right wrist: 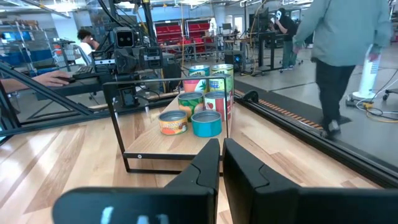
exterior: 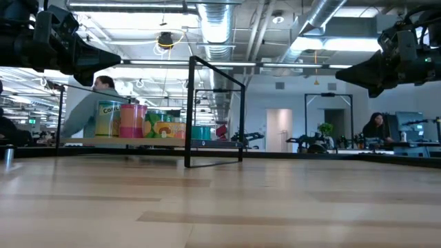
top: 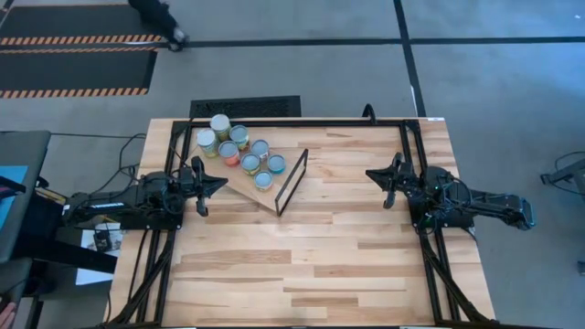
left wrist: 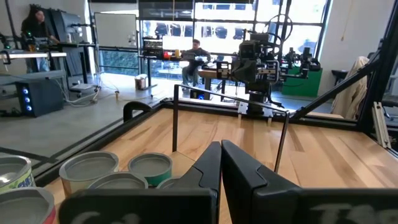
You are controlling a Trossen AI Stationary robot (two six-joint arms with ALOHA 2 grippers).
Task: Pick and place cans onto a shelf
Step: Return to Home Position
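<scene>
Several cans [top: 239,148] with silvery tops stand in a cluster on the light plywood shelf board [top: 249,187], which sits a little above the tabletop at the far left; its thin black frame [top: 292,182] stands upright at its right end. The cans also show in the low view [exterior: 141,120] and the right wrist view [right wrist: 200,106]. My left gripper [top: 222,182] hovers shut and empty just left of the board, above the table. My right gripper [top: 370,173] hovers slightly open and empty at the table's right side, pointing toward the frame.
Black rails [top: 302,122] run along the table's far, left and right edges. Bare tabletop [top: 311,265] spreads over the near half. A person [right wrist: 345,56] walks on the floor beyond the table's far edge; others sit at desks in the room.
</scene>
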